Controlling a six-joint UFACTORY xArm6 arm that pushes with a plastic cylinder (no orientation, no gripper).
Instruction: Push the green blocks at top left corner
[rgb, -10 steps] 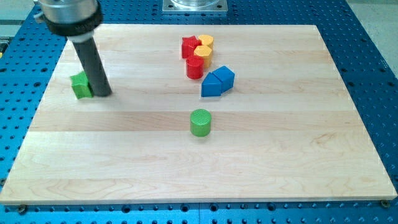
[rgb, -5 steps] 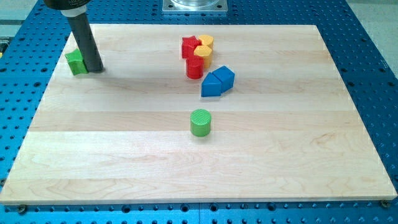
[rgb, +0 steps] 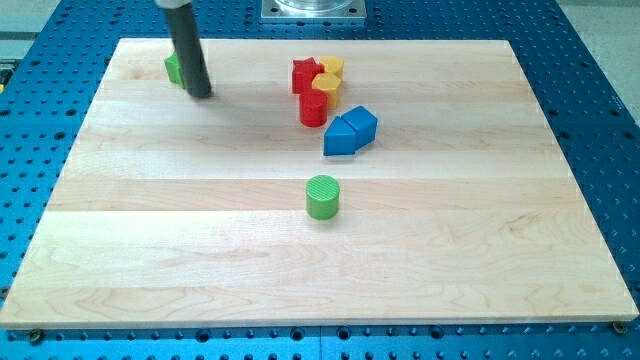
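A green block (rgb: 174, 68) sits near the board's top left, mostly hidden behind my rod, so its shape is unclear. My tip (rgb: 200, 94) rests on the board just right of and below it, touching or nearly touching it. A green cylinder (rgb: 322, 197) stands alone near the board's middle, far to the right of and below the tip.
A cluster of two red blocks (rgb: 305, 76) (rgb: 314, 108) and two yellow blocks (rgb: 331, 67) (rgb: 328, 84) sits at top centre. Two blue blocks (rgb: 340, 136) (rgb: 361, 123) lie just below it. The wooden board (rgb: 150, 260) rests on a blue perforated table.
My tip moved up and then to the right along the top left region. The green block went with it, from the left edge to nearer the top edge.
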